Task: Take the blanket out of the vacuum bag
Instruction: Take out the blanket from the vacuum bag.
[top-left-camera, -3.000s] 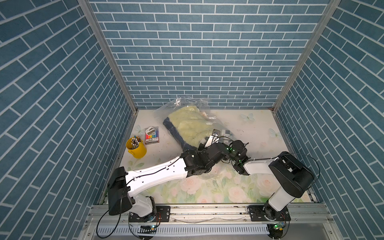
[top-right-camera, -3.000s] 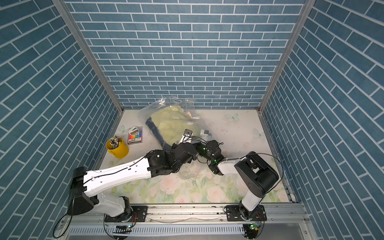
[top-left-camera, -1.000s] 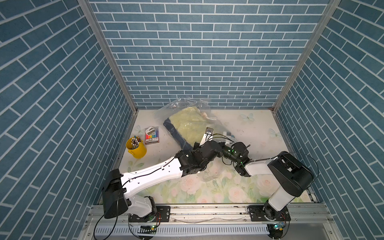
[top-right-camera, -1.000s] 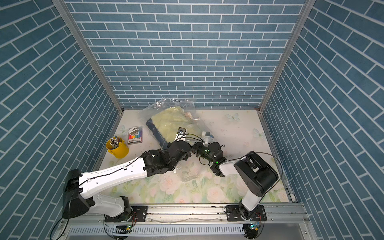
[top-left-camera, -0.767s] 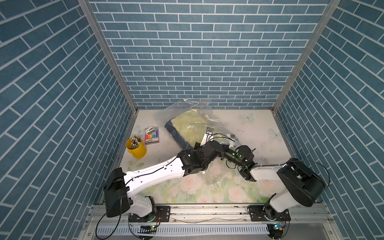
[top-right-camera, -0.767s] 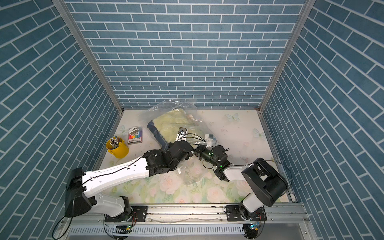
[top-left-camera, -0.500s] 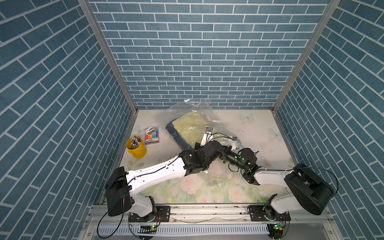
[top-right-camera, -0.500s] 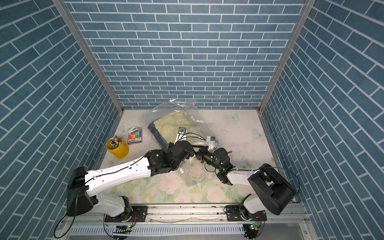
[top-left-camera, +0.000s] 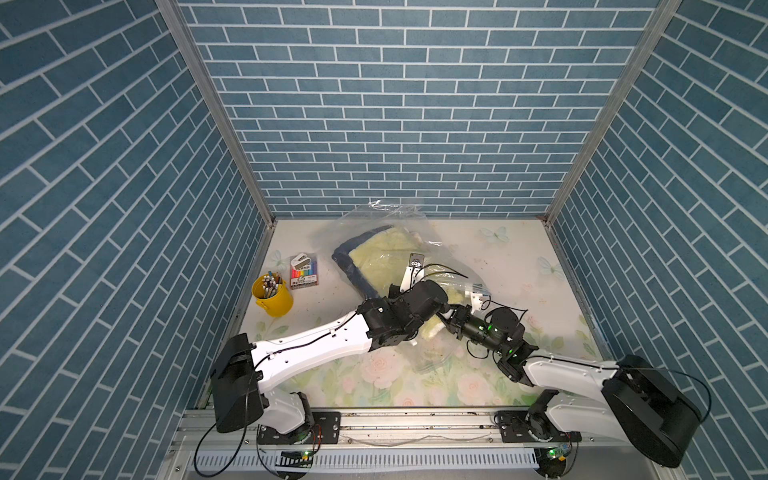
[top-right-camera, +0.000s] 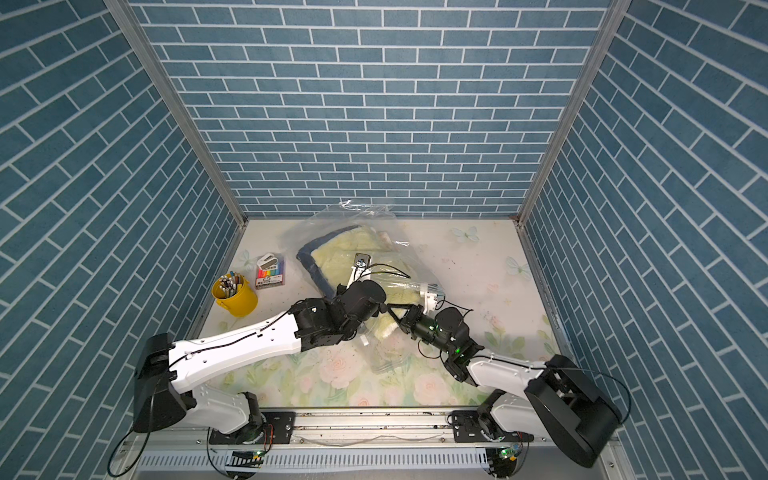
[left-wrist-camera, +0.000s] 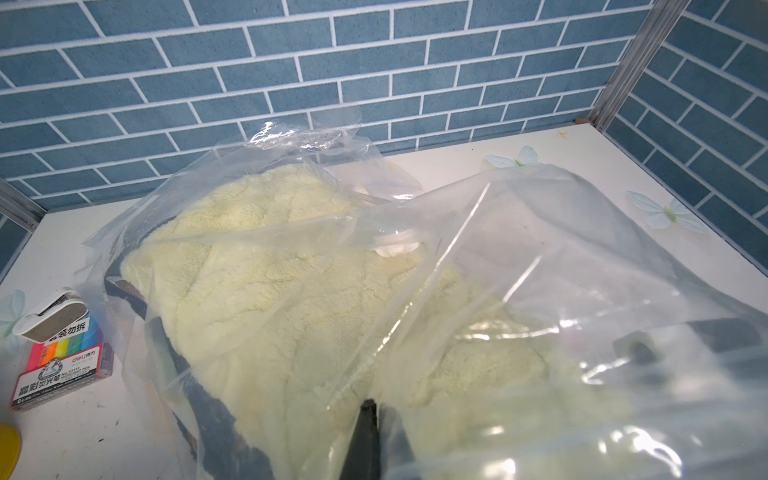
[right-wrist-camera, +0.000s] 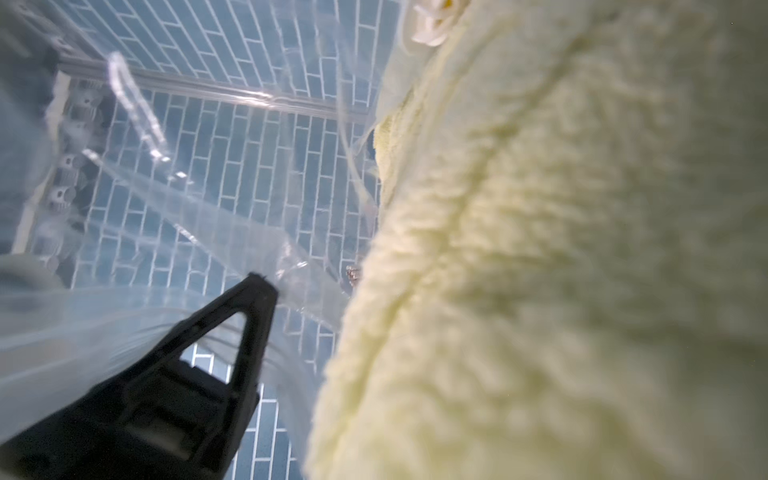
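the vacuum bag (top-left-camera: 388, 222) lies at frame centre in both top views, with the yellow blanket (top-left-camera: 384, 255) mostly inside it. the left gripper (left-wrist-camera: 370, 411) is clamped on its film. the right gripper (right-wrist-camera: 259, 286) seems pinched on the blanket. a marker pack (top-left-camera: 304, 272) lies to the left.

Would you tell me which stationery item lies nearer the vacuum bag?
The flat, rainbow-striped marker pack; the upright yellow pen cup stands farther from the vacuum bag.

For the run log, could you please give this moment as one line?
left gripper: shut on vacuum bag | right gripper: shut on blanket | blanket: not yet out
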